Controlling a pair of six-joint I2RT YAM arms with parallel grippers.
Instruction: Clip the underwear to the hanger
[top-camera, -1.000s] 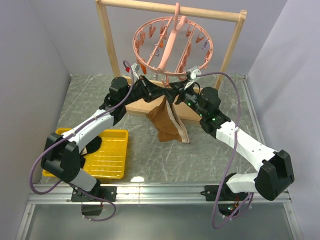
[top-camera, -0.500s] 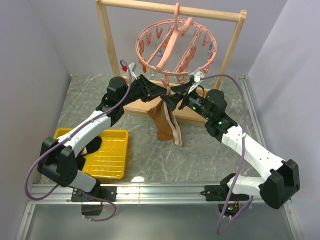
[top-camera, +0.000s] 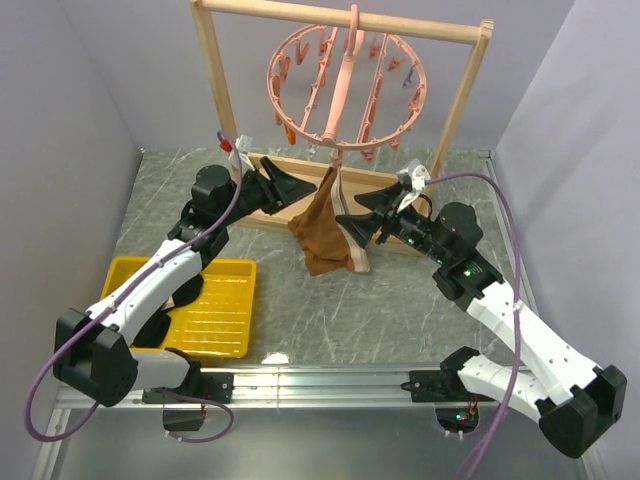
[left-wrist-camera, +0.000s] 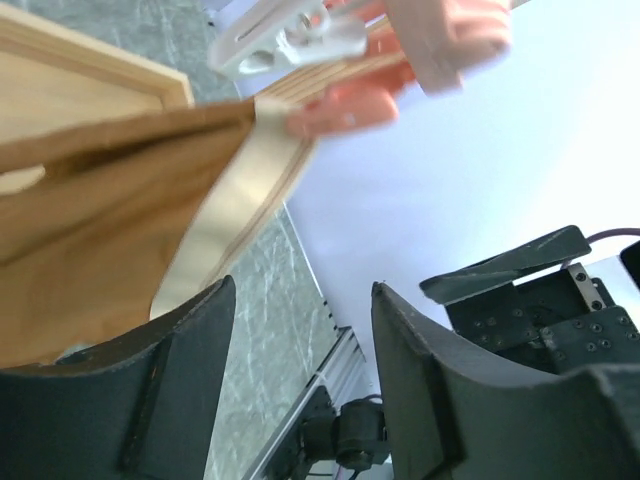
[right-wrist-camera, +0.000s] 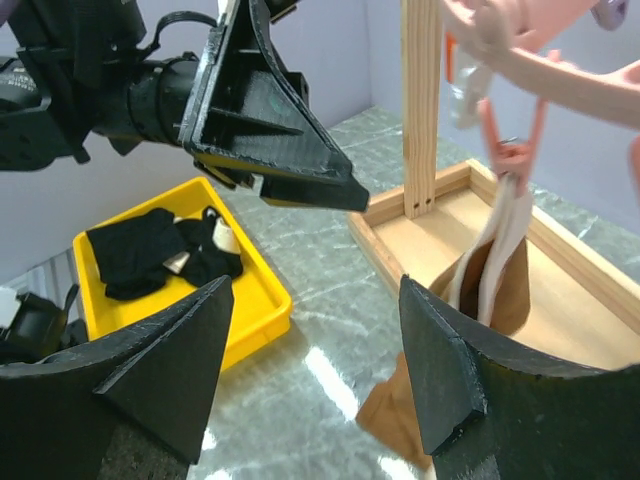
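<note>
Now | underwear (top-camera: 325, 235) hangs by its waistband (right-wrist-camera: 497, 250) from one clip (right-wrist-camera: 510, 155) of the hanger (top-camera: 338, 100) | left claw (top-camera: 300, 188) and right claw (top-camera: 350, 228) open, empty | I would retreat slowly, not brushing the cloth.

A robotics lab bench is shown: a marble-patterned table (top-camera: 320, 310) is boxed in by plain pale walls (top-camera: 60, 120), with an aluminium rail (top-camera: 330, 380) at 6 o'clock on which two cabled arms (top-camera: 160, 275) are mounted.
</note>
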